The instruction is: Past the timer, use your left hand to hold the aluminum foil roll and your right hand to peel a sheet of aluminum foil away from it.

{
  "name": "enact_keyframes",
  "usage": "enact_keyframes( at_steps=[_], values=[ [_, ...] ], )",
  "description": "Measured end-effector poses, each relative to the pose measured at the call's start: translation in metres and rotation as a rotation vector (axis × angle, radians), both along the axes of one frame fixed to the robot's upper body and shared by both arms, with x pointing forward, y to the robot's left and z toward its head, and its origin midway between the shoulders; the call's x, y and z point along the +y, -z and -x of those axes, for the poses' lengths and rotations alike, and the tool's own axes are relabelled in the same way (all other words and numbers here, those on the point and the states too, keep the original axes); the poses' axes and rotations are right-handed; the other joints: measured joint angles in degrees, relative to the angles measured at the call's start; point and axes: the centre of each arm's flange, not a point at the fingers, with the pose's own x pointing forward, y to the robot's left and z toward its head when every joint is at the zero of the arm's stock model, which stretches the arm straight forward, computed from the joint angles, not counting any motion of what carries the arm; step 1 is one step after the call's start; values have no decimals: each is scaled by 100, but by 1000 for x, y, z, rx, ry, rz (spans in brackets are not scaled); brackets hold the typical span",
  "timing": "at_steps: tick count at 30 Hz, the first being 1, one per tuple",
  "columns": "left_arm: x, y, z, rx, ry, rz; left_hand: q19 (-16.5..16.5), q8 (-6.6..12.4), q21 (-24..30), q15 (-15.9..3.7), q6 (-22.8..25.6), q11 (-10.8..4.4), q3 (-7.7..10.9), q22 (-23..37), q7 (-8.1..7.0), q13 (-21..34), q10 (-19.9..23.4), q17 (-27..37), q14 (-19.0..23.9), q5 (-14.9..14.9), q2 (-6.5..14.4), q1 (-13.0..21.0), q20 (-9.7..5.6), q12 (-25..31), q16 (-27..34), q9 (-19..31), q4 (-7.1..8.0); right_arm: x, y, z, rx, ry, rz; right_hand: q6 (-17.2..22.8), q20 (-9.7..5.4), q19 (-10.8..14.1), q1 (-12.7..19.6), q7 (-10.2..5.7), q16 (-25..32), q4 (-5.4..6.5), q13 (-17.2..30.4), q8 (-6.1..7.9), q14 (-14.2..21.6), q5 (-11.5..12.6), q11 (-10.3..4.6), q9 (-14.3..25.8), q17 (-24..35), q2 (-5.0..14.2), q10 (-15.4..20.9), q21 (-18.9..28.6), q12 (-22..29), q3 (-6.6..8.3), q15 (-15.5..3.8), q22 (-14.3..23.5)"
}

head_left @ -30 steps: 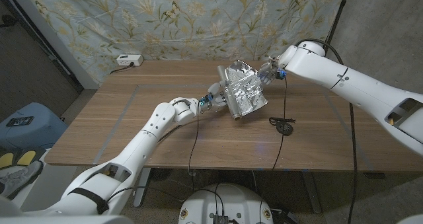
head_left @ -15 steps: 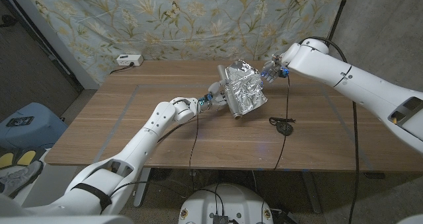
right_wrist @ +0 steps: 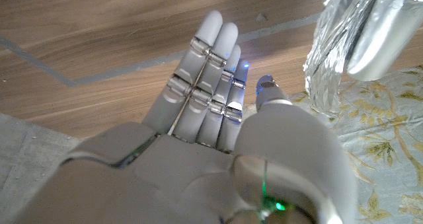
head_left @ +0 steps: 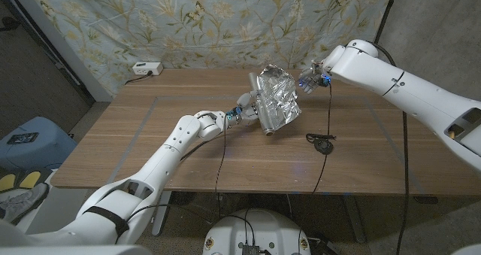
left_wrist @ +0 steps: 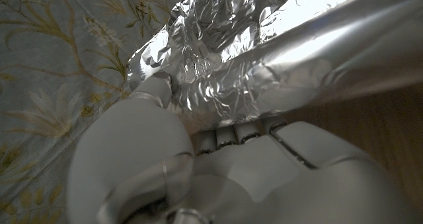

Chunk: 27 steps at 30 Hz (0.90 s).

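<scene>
The foil roll [head_left: 259, 108] is held up above the bench [head_left: 150, 135] by the left hand [head_left: 244, 112], whose fingers [left_wrist: 238, 133] are curled against it. A crumpled sheet [head_left: 278, 104] is raised from the roll, standing up over it. The right hand [head_left: 310, 80] is seen just beside the sheet's far upper edge; its fingers [right_wrist: 205, 78] are stretched out straight and together, and nothing is held in them. A black cable [head_left: 322, 142] lies on the bench, well apart from the roll.
</scene>
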Motion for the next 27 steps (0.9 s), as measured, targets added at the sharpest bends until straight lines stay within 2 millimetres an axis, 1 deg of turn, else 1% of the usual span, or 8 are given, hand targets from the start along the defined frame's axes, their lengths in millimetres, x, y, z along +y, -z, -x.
enact_keyframes(
  at_steps=[7,10,14,16,18,21,24,27],
  values=[
    [0,1,0,1,1,-4,31,0,0,0,11,20,24,0,7,0,42,6,0,-22,15,-4,-31,0,0,-23,-25,-11,-8,4,29,-11,-23,-512,409,-532,-422,247,-466,150,-140,-262,-668,46,373,-94,-224,-89,-681,-279,-466,-162,548,-53],
    [0,2,0,2,2,-6,31,0,0,0,11,20,24,0,7,1,41,16,-1,-22,20,-9,-31,0,0,-27,-25,-15,-10,6,66,-37,-41,-704,532,-716,-483,315,-602,123,-193,-311,-911,68,482,-124,-306,-104,-868,-387,-636,-190,730,-53],
    [0,2,1,3,2,-7,31,0,0,0,11,20,23,0,7,7,41,16,-1,-22,22,-11,-31,0,0,-36,-25,-21,-14,9,82,-51,-56,-857,647,-913,-573,387,-684,151,-223,-319,-1123,90,573,-150,-382,-106,-1051,-501,-789,-218,880,-80],
    [0,3,1,3,2,-7,30,0,0,0,10,20,23,0,7,16,41,16,-1,-22,30,-19,-31,0,0,-53,-25,-22,-14,10,95,-66,-65,-942,735,-1001,-618,428,-739,155,-223,-320,-1274,90,632,-176,-422,-152,-1141,-561,-859,-269,979,-80],
    [0,3,1,3,1,-7,30,-1,0,0,10,20,23,0,7,16,41,16,-1,-22,31,-19,-31,0,0,-53,-25,-24,-16,11,101,-73,-73,-1061,800,-1066,-691,428,-761,170,-223,-362,-1381,112,692,-190,-454,-180,-1227,-592,-921,-307,1051,-79],
    [0,3,1,3,1,-8,30,-1,0,0,10,20,23,0,6,16,41,16,-1,-43,31,-19,-31,0,0,-53,-25,-26,-17,13,118,-99,-93,-1195,856,-1163,-940,418,-761,246,-223,-362,-1525,147,768,-217,-516,-321,-1339,-674,-1008,-470,1138,-79],
    [0,3,1,3,1,-8,30,-1,1,1,10,20,23,0,6,16,40,16,-1,-43,36,-25,-31,0,0,-74,-25,-27,-17,14,133,-121,-107,-1441,973,-1280,-1242,381,-761,362,-237,-362,-1726,293,888,-254,-598,-520,-1522,-763,-1100,-715,1338,-79],
    [0,4,1,4,0,-8,40,-1,0,1,10,20,24,0,6,16,40,16,-1,-43,38,-27,-21,0,0,-80,-26,-28,-18,16,145,-142,-119,-1741,1128,-1407,-1482,345,-761,457,-270,-401,-1984,493,952,-282,-682,-716,-1739,-841,-1168,-951,1553,-79]
  ],
)
